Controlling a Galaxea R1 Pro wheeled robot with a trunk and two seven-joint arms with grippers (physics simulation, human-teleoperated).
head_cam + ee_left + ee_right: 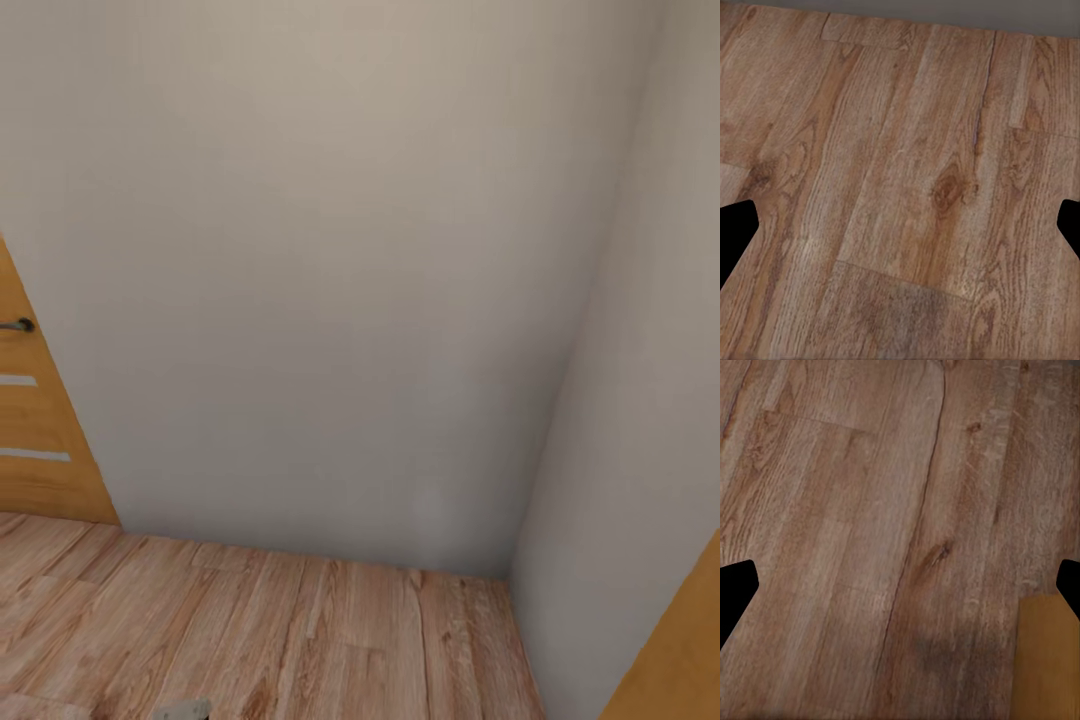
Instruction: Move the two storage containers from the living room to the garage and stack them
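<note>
ahead, cream wall (330, 280) — wooden doors (35, 440) flanking

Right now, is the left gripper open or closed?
Open: the left gripper has its fingertips far apart, with only wood floor between.

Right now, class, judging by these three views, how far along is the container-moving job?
Nothing looks done. The head view faces a bare wall corner over light wood-plank floor, with a wooden door at the left. Both grippers, left and right, hang open and hold nothing. Fetching, carrying and stacking remain.

Soft even light, faint shadows, slight blur
</note>
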